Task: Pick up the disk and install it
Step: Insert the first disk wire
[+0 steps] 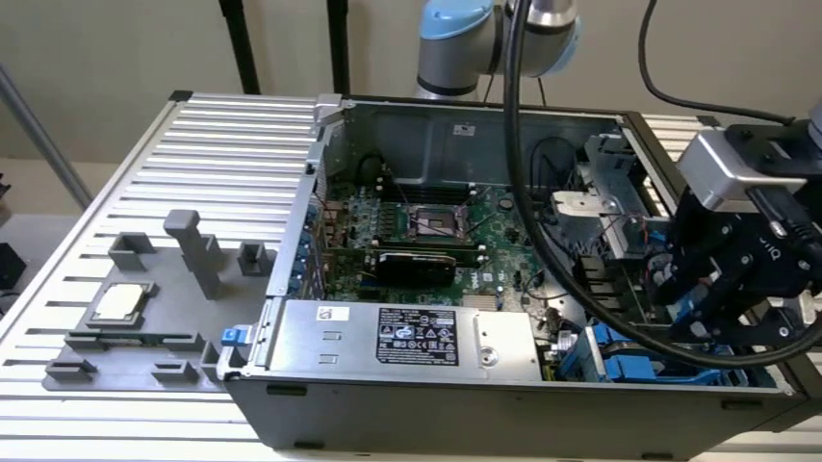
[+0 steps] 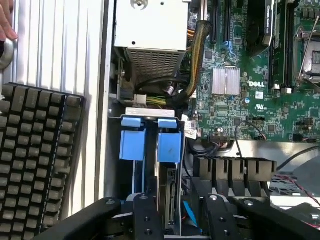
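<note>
Right now my gripper (image 1: 702, 308) hangs over the drive bay (image 2: 150, 114) of the computer case (image 1: 385, 404), the disk (image 2: 171, 200) on edge between my jaws. They do not clamp it.

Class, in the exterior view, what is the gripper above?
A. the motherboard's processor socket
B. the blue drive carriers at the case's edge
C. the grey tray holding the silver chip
B: the gripper hangs at the exterior view's right, above the blue drive carriers inside the computer case.
</note>
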Controlling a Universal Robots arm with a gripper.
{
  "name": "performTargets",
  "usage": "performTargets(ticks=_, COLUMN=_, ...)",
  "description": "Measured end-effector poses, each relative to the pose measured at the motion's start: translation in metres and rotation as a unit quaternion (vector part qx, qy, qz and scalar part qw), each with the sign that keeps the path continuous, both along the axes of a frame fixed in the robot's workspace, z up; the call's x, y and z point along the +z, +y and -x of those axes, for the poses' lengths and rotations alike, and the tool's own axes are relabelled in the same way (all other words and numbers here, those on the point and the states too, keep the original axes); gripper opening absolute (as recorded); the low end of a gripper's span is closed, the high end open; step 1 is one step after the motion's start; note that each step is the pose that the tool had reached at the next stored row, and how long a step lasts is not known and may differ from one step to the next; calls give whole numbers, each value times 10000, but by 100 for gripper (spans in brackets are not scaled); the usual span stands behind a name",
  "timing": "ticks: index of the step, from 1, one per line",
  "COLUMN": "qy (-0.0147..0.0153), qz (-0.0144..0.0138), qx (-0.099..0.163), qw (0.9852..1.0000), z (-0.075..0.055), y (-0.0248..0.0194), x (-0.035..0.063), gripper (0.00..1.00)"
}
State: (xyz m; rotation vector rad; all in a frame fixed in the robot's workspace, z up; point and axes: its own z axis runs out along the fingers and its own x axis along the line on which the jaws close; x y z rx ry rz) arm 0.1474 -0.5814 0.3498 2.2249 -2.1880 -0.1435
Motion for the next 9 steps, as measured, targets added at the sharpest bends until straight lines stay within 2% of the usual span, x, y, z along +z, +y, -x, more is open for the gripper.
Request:
performTargets(ticks=3, qy=0, qz=-104, qx=0, qw=9999, z=-74, y=-22, x=0, gripper=100)
performTargets(ticks=5, qy=0, qz=-162, qx=0, qw=9999, z=-141, y=-32, x=0, gripper=100)
performTargets(ticks=7, qy=0, qz=-197, qx=0, qw=9998, z=-217, y=-46, x=2, gripper=100)
performTargets(ticks=9, qy=2, qz=-208, qx=0, qw=9998, z=-292, y=-67, x=6, gripper=100)
